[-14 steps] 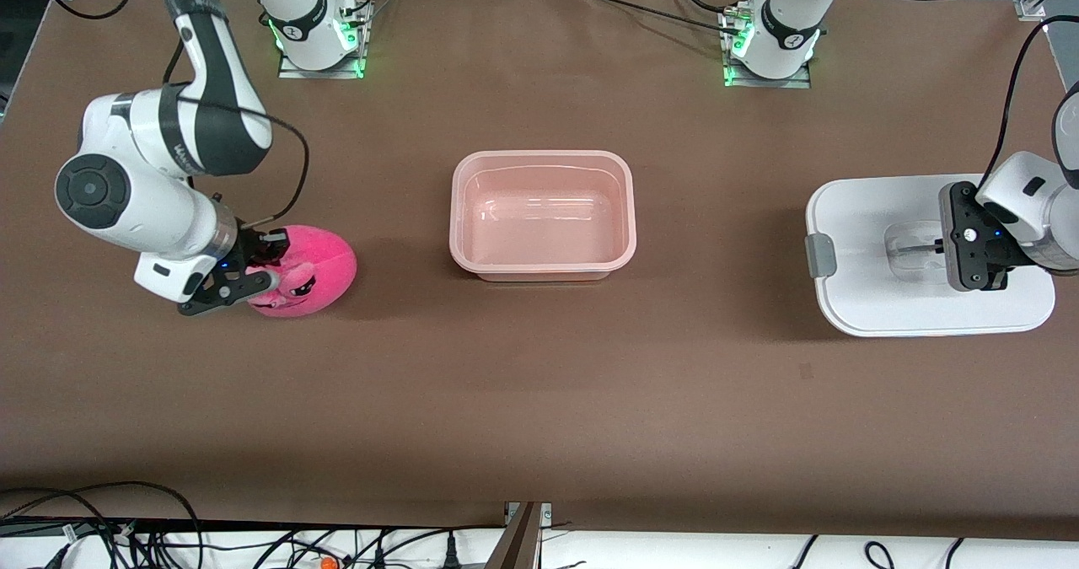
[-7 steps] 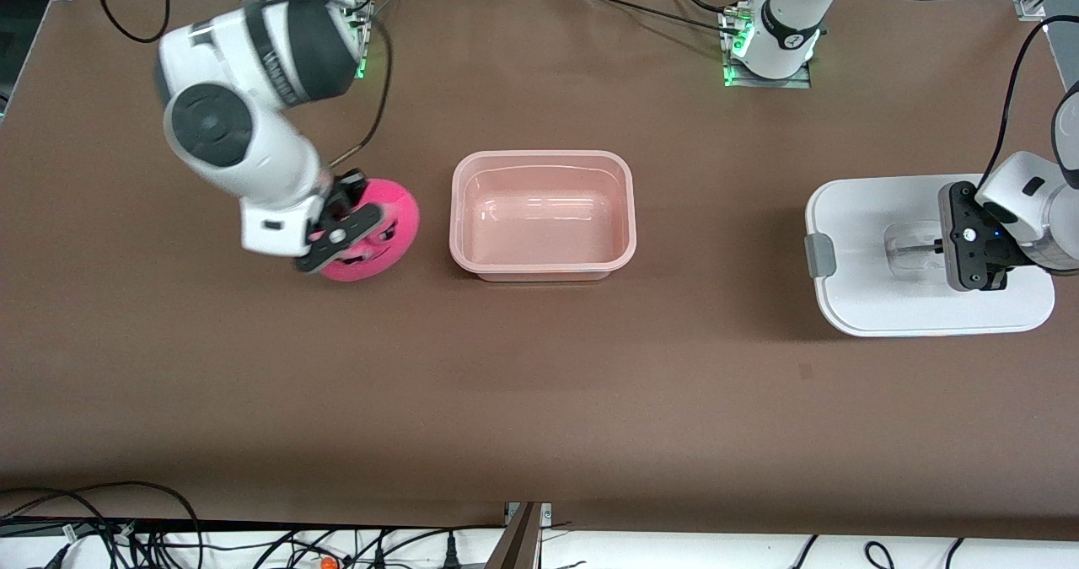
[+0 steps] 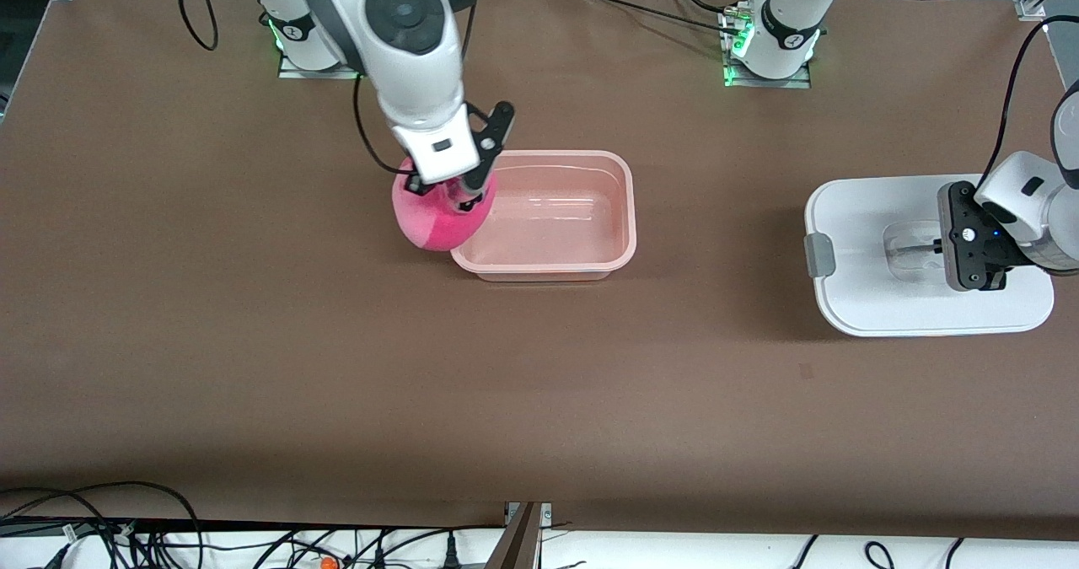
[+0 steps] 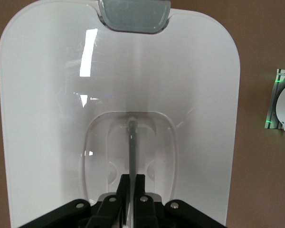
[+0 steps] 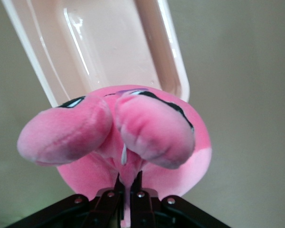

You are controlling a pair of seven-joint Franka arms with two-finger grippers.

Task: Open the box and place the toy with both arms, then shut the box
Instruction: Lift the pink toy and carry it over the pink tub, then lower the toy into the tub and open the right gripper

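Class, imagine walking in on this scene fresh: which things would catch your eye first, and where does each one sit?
The bright pink toy stands out first, hanging from the right tool, which is shut on it over the rim of the open pinkish tub at the table's middle. Next comes the large white lid, held up in the air over the left arm's end of the table, where the left tool is shut on its clear centre handle.

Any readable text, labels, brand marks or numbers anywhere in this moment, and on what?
None can be read.
The right arm's dark band shows no legible lettering from this angle.
The lid, the tub and the toy carry no print.
Each arm base bears a small round mark, too small to read.
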